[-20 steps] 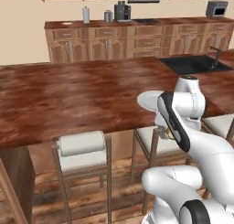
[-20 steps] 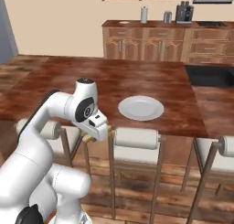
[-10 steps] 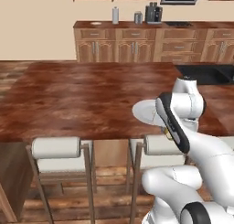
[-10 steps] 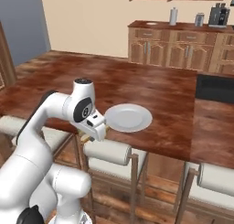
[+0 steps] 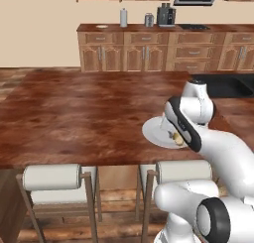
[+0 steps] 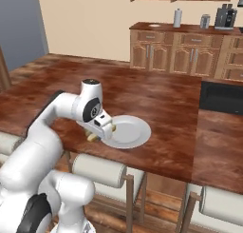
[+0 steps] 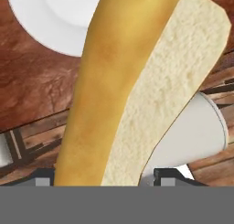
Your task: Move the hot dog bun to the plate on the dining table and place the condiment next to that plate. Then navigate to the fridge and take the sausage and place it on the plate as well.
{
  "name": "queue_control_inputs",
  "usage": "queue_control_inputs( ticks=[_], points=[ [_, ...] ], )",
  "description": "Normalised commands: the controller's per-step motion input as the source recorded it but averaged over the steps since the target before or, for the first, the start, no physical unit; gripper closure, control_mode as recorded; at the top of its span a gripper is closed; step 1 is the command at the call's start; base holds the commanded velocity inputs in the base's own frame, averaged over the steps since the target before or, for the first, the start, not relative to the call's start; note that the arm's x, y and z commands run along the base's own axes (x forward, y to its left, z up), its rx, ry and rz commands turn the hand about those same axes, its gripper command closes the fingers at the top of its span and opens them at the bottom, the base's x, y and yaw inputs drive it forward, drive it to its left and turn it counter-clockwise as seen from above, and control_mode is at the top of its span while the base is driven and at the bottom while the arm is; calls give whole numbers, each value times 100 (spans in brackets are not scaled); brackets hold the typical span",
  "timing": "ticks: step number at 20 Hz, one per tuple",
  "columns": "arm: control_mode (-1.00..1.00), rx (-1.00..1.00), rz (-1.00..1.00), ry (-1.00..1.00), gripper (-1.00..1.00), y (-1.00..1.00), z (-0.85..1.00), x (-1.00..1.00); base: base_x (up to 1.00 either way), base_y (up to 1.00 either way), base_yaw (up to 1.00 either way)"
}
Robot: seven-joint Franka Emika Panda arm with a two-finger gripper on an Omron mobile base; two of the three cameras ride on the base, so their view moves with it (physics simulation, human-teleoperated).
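My gripper (image 6: 102, 130) is shut on the hot dog bun (image 7: 114, 90), whose tan crust and pale cut face run up the middle of the hand view. The gripper (image 5: 177, 138) hangs with the bun (image 5: 176, 136) over the table's near edge, short of the all-white plate (image 5: 156, 130), which lies on the reddish-brown dining table (image 5: 89, 118). In the right base view the bun (image 6: 92, 138) sticks out at the plate's (image 6: 130, 131) left rim. A part of the plate (image 7: 59, 17) is behind the bun in the hand view. The condiment and the sausage are out of view.
Padded stools (image 5: 52, 177) (image 6: 99, 170) stand along the table's near edge. Wooden cabinets (image 5: 149, 51) with small appliances line the back wall. A dark sink (image 6: 223, 98) is set in the counter at right. Whether the tall grey-blue panel (image 6: 19, 27) at far left is the fridge, I cannot tell.
The base has driven, so the whole scene has shifted. The plate now lies close ahead of the gripper, which still holds the bun.
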Motion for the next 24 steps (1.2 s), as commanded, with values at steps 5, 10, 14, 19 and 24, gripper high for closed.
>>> queue_control_inputs(
  ticks=[5,10,14,19,24],
  points=[
    [-100,0,0,9,100,-30,-17,100,0,0,0],
    [-100,0,0,9,100,-40,-46,100,0,0,0],
    [-100,0,2,9,100,-58,-54,98,0,0,0],
    [-100,0,5,6,100,-50,-58,66,0,0,0],
    [-100,0,5,4,100,-37,-65,38,0,0,0]
  ],
)
